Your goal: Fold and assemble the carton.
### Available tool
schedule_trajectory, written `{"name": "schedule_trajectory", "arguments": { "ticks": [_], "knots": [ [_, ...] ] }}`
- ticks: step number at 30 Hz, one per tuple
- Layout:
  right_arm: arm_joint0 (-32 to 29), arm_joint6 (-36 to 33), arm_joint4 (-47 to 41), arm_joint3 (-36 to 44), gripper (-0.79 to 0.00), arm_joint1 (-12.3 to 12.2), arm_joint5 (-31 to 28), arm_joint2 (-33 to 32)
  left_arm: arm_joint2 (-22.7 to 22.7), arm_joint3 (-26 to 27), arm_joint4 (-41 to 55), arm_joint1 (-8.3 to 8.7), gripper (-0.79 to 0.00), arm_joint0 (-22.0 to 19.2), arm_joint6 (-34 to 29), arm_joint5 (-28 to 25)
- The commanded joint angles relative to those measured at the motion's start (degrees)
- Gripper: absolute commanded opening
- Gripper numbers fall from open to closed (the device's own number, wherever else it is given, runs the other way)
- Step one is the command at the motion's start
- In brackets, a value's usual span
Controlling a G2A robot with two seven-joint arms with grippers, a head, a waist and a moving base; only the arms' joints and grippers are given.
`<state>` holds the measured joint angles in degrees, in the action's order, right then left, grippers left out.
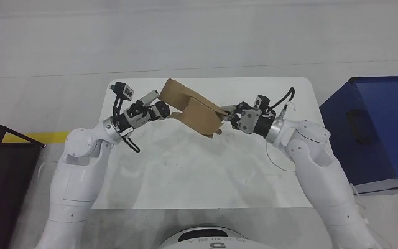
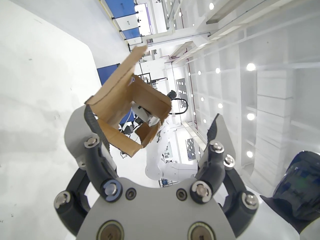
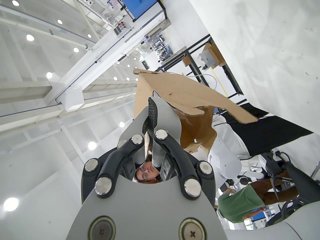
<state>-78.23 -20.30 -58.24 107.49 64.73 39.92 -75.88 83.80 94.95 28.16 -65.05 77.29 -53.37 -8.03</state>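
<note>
A: Top view: carton (image 1: 193, 112) hung above the white table (image 1: 186, 180), opened into a skewed sleeve. Flaps unfolded, so judged roughly midway.

B: Left wrist: left gripper (image 2: 152, 114) gaped wide, one finger (image 2: 90, 119) at the carton's edge.

A: Right wrist: right gripper (image 3: 150, 111) pinched a carton panel. Bright factory hall behind.

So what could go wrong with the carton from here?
The right gripper pinches only one thin flap of the carton, so the carton might slip out or the flap might tear. The left gripper is open, with one finger against the carton's edge; closing there could crush the half-folded wall.
</note>
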Motion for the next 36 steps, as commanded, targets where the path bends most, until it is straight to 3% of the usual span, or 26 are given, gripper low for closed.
{"name": "schedule_trajectory", "arguments": {
  "ticks": [1, 7, 10, 17, 18, 19, 23, 31, 34, 36],
  "knots": [
    [0.7, 0.7, -2.6, -1.2, -0.785, 0.2, 1.3, 0.2, 1.1, 0.0, -2.0, 0.31, 0.0, 0.3, -1.0, -1.8],
    [1.6, 2.7, -5.0, -2.4, -0.785, 0.3, 2.8, 0.6, 7.9, 0.7, -2.9, 1.1, 0.0, 1.4, 0.8, -7.9],
    [1.8, 3.4, -5.9, -2.7, -0.785, 0.4, 3.4, 0.9, 9.0, 2.3, -4.5, 1.48, 0.0, 2.0, -1.9, -9.8],
    [3.1, 4.9, -8.1, -3.7, -0.785, 0.7, 3.5, 2.2, 1.3, 4.0, -3.5, 1.41, 0.0, 1.4, -11.6, -10.3],
    [3.2, 5.1, -8.3, -3.7, -0.785, 0.8, 3.5, 2.3, 0.2, 3.5, -3.8, 1.38, -0.022, 1.1, -12.1, -10.0],
    [3.3, 5.3, -8.5, -3.7, -0.785, 0.8, 3.5, 2.4, -0.8, 3.3, -4.2, 1.37, -0.099, 0.7, -13.1, -9.6],
    [3.3, 5.8, -9.0, -3.3, -0.785, 0.8, 3.5, 2.3, -3.3, 2.0, -4.8, 1.53, -0.154, -0.4, -17.1, -8.3],
    [3.0, 5.4, -8.8, -1.4, -0.785, 0.6, 4.2, 2.5, -6.8, 0.5, -6.5, 1.4, -0.126, -2.2, -15.4, -8.3],
    [3.3, 5.1, -8.6, -1.1, -0.785, 0.6, 4.5, 3.0, -8.4, 0.4, -7.2, 1.21, -0.151, -3.4, -14.1, -9.3],
    [3.6, 4.9, -8.5, -1.2, -0.785, 0.6, 4.7, 3.3, -9.3, 0.4, -8.1, 1.09, -0.234, -3.9, -12.7, -10.1]
  ]
}}
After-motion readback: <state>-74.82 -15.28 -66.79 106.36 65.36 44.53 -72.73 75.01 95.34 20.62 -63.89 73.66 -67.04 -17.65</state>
